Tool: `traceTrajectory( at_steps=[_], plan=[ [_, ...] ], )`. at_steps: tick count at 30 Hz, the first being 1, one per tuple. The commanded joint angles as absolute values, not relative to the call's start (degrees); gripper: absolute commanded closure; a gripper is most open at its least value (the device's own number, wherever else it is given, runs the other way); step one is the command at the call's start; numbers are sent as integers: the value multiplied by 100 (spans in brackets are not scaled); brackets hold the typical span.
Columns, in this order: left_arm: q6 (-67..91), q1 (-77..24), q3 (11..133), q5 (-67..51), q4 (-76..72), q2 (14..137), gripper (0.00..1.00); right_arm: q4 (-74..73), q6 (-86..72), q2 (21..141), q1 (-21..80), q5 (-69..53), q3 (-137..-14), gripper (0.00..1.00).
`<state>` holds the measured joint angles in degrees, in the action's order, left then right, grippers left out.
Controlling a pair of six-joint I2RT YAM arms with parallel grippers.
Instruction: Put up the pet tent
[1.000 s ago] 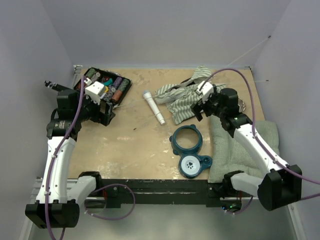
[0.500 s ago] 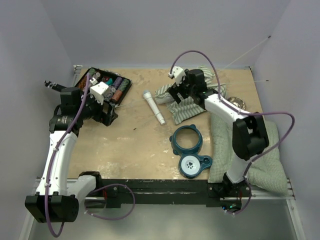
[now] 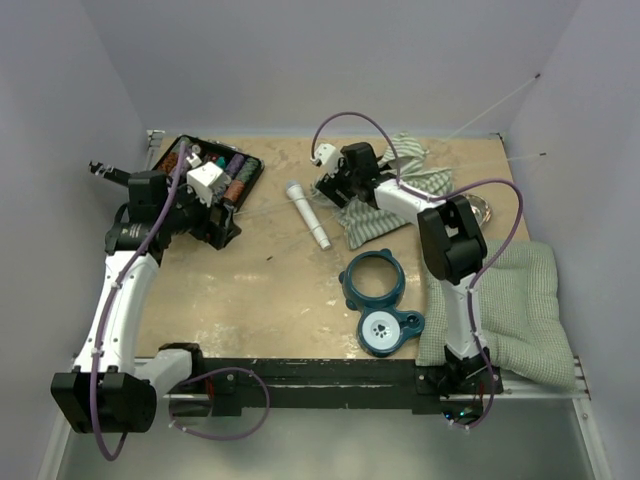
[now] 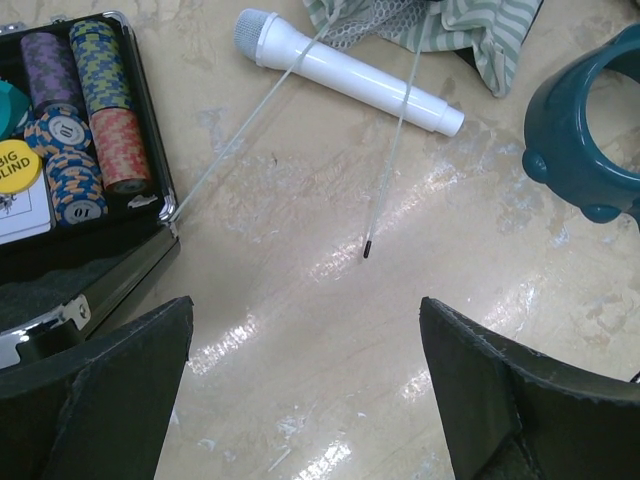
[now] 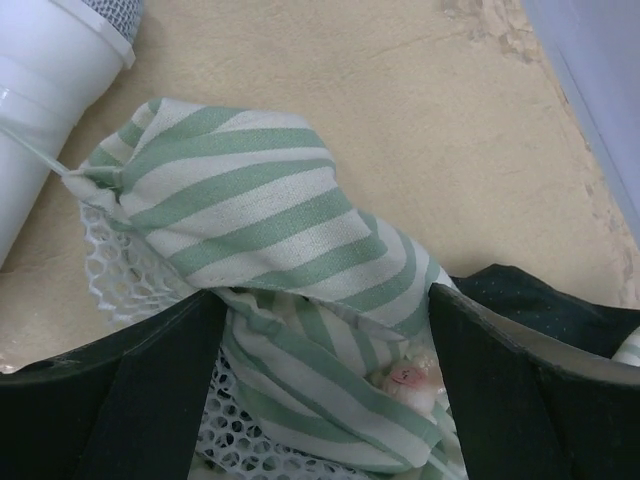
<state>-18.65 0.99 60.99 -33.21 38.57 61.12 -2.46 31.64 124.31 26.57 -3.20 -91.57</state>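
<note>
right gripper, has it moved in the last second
Yes. In the top view the right gripper has swung left over the pet tent, away from the green cushion and toward the white microphone.

**A:** What is being moved?

**B:** The right arm (image 3: 400, 198) is being swung off the checked cushion (image 3: 520, 300). It is being carried leftward to the far left edge of the pet tent (image 3: 372, 220). The right jaws are being brought over the striped fabric there, spread wide.

**A:** Is anything else being shifted?

**B:** The left arm (image 3: 115, 310) is being eased slightly toward the middle of the tabletop (image 3: 270, 290). More of the cushion is being uncovered.
</note>
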Motion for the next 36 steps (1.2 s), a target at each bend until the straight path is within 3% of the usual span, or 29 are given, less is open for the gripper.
traceTrajectory(
  at_steps=[1, 6, 15, 21, 29, 36],
  plan=[
    [-1890, 70, 6047, -3612, 3507, 6196, 0, -466, 3384, 12402, 2637, -448, -9483, 21],
    [-1898, 62, 6126, -3726, 3559, 6205, 0, -518, 3226, 12051, 2637, -492, -9676, 100],
    [-1836, 62, 6469, -4050, 3393, 6029, 0, 404, 2251, 10557, 2628, -282, -9254, 100],
    [-2223, 53, 6495, -4824, 3375, 6056, 0, 97, 1952, 10389, 2619, -18, -9869, 100],
    [-2505, -245, 6601, -4939, 3331, 6196, 1, -325, 1644, 10108, 2619, 184, -10134, 100],
    [-2593, -1229, 6329, -4748, 3428, 6442, 9, -475, 1108, 10107, 2628, 316, -10160, 100]
  ],
)
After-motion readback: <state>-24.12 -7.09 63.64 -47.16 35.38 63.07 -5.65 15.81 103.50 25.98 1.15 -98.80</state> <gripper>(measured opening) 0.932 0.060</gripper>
